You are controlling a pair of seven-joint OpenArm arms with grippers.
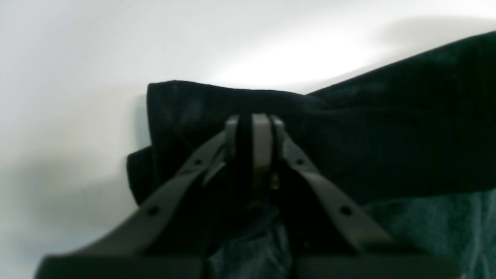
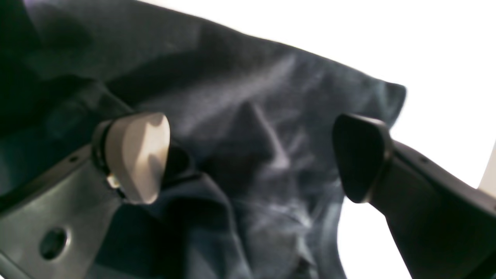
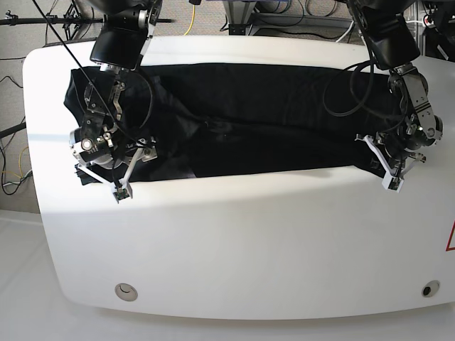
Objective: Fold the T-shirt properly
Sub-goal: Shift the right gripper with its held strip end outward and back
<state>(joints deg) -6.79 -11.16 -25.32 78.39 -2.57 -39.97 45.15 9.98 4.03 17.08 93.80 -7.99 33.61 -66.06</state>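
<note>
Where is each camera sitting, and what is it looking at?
Left wrist: on the left arm, looking along the left gripper, whose jaws are shut on nothing above the T-shirt on the white table.
Right wrist: on the right arm, looking past the right gripper, jaws wide apart, at the wrinkly shirt.
Base: high above the table, looking down at both arms and the whole shirt spread across its far half.
Shared: all three show the black shirt on the white table.

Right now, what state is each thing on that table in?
T-shirt: black, spread across the table's far half, wrinkled, not yet neatly folded.
Left gripper: shut above the T-shirt, holding nothing.
Right gripper: open, jaws wide over the fabric, holding nothing.
Table: white, near half bare.
</note>
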